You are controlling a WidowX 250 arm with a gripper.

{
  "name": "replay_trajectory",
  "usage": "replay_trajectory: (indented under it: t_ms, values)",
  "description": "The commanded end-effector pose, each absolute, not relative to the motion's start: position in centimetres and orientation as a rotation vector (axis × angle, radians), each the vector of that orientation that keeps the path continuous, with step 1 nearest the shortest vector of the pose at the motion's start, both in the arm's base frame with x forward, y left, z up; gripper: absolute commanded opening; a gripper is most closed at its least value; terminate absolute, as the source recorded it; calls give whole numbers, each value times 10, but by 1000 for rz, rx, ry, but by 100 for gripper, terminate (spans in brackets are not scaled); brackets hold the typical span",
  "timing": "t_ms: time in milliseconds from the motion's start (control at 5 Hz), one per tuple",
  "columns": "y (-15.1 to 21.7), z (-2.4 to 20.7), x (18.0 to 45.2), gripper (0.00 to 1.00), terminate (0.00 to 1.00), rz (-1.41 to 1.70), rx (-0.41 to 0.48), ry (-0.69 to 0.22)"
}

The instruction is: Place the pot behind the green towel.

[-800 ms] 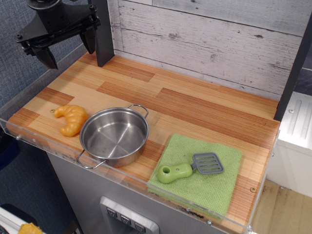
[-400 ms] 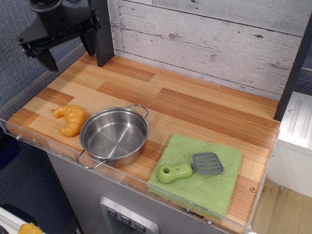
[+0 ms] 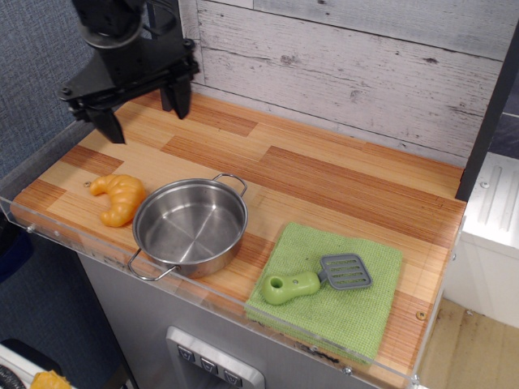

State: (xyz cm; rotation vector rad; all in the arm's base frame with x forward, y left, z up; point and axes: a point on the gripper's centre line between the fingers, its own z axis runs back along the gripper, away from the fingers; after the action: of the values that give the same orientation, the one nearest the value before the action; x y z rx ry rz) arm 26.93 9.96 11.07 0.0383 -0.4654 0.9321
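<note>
Whitewashed planks back a striped wooden counter (image 3: 324,174) fenced along its front and right sides by a clear acrylic lip, with a blue-grey fabric panel to the left. Your gripper (image 3: 139,113) hangs above the rear left of the counter with its two dark fingers spread wide and nothing between them, well apart from everything on the surface. The pot (image 3: 190,226) sits empty near the front edge, one wire handle toward the back, the other toward the lip. An orange croissant toy (image 3: 118,197) lies just beside its left rim. Right of the pot, the green towel (image 3: 328,290) lies flat at the front right, carrying a green-handled spatula (image 3: 316,279). Bare wood behind the towel looks free, so the target seems open. Watch your grasp: the steel rim is thin and slick, and I judge that a shallow pinch could let the pot slip or swing. A low carry might clip the spatula or drag the towel's near edge. Descending too far left would likely nudge the croissant. The dark post at the right rear crowds the drop zone slightly.
</note>
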Motion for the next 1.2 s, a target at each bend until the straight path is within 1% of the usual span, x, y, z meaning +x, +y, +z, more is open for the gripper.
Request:
replay_trajectory:
  t_ms: [0, 200, 400, 600, 800, 1000]
  values:
    - [100, 108, 250, 100, 0, 813, -8, -408]
    - [116, 96, 241, 100, 0, 690, 23, -364]
    - [126, 88, 238, 100, 0, 550, 61, -342]
    - [125, 79, 239, 100, 0, 503, 65, -321]
    - [119, 67, 238, 100, 0, 440, 74, -320]
    - [117, 55, 236, 100, 0, 416, 64, -302]
